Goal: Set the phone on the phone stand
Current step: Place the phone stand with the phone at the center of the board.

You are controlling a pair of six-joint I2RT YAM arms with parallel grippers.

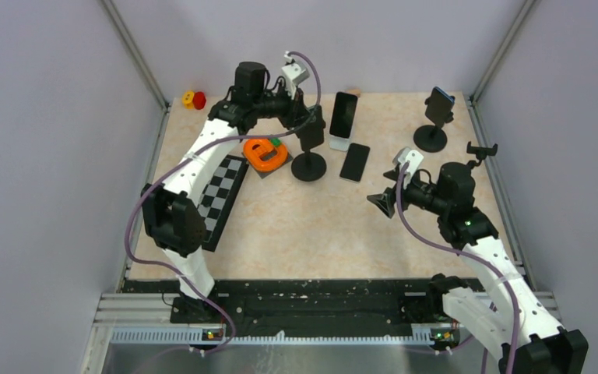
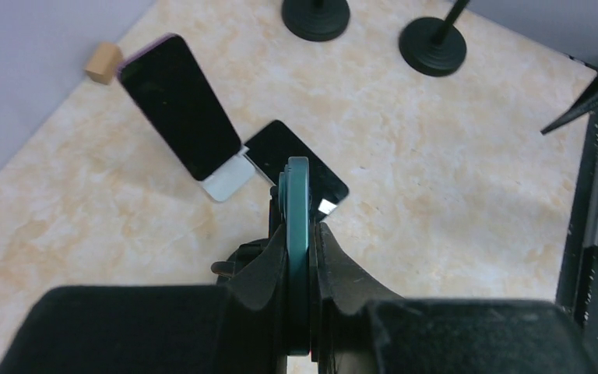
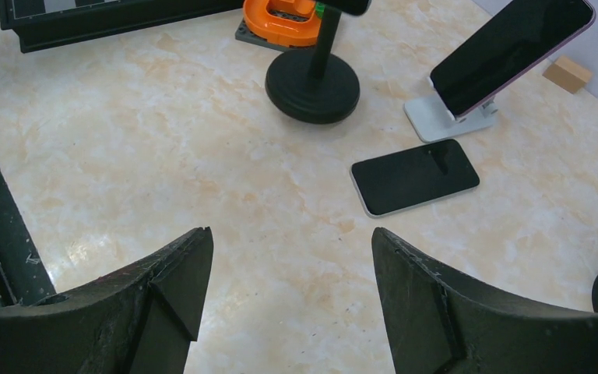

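Note:
My left gripper is shut on a teal-edged phone, which I see edge-on and upright between the fingers. In the top view this gripper is right over a black phone stand with a round base and a pole. Part of the stand's black clamp shows just left of the phone, and I cannot tell whether they touch. My right gripper hangs open over bare table, with nothing between its fingers, to the right of the stand.
A dark phone leans on a white stand, and another phone lies flat beside it. Two more black stands are at the back right. An orange object and a chessboard lie to the left.

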